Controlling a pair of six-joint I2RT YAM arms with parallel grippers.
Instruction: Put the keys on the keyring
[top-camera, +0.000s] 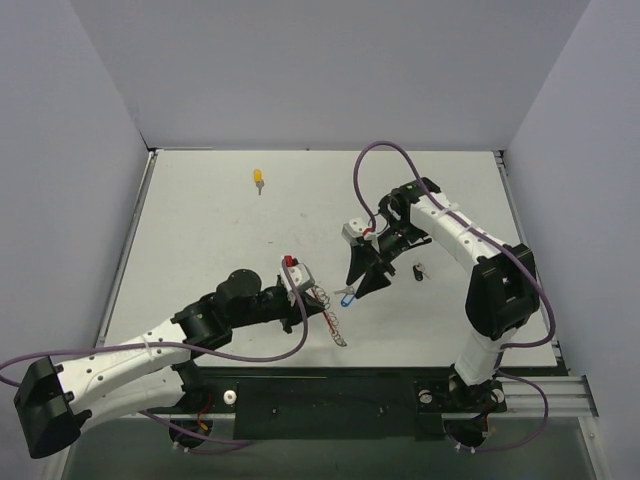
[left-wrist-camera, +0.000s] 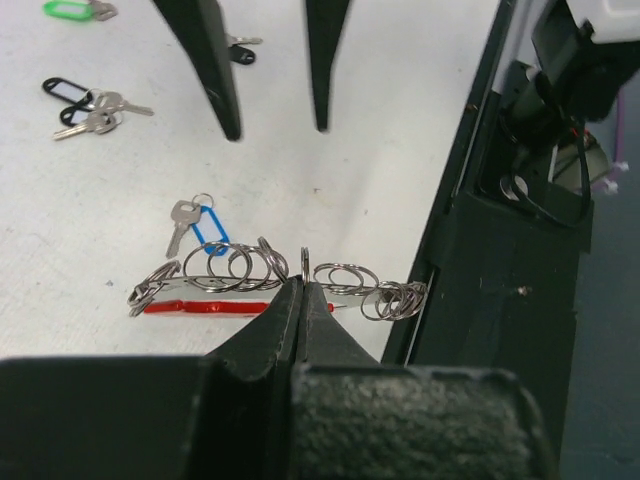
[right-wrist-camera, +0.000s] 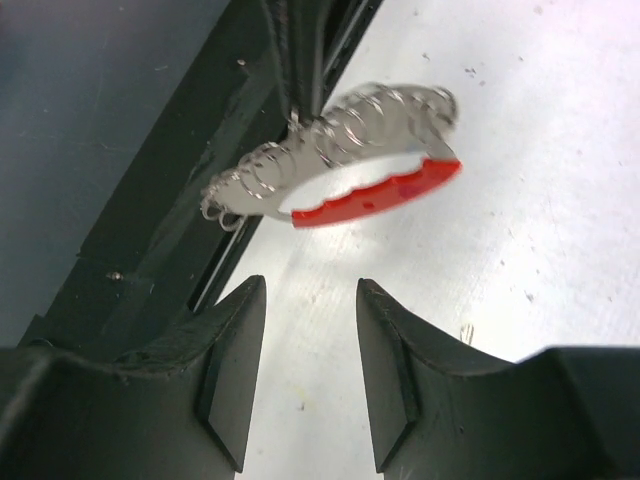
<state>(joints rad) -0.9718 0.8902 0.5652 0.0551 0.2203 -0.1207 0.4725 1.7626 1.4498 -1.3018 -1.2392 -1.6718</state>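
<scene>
The keyring (top-camera: 333, 320) is a wire loop with a red arc (left-wrist-camera: 200, 307) and several silver rings strung on it, well above the table near the front edge. My left gripper (top-camera: 312, 303) is shut on one of its rings, which stands edge-on at the fingertips (left-wrist-camera: 303, 268). My right gripper (top-camera: 362, 287) hangs open just beyond the keyring (right-wrist-camera: 340, 160), nothing between its fingers (left-wrist-camera: 218, 75). A blue-tagged key (left-wrist-camera: 205, 226) lies on the table below the keyring. Black-tagged keys (left-wrist-camera: 78, 102) and a green tag (left-wrist-camera: 70, 8) lie farther off. A yellow-tagged key (top-camera: 258, 180) lies at the far side.
A black rail (top-camera: 330, 395) runs along the table's near edge, close in front of the keyring (left-wrist-camera: 500, 300). Another black-tagged key (top-camera: 420, 270) lies under the right forearm. Grey walls enclose the table on three sides. Purple cables loop from both arms.
</scene>
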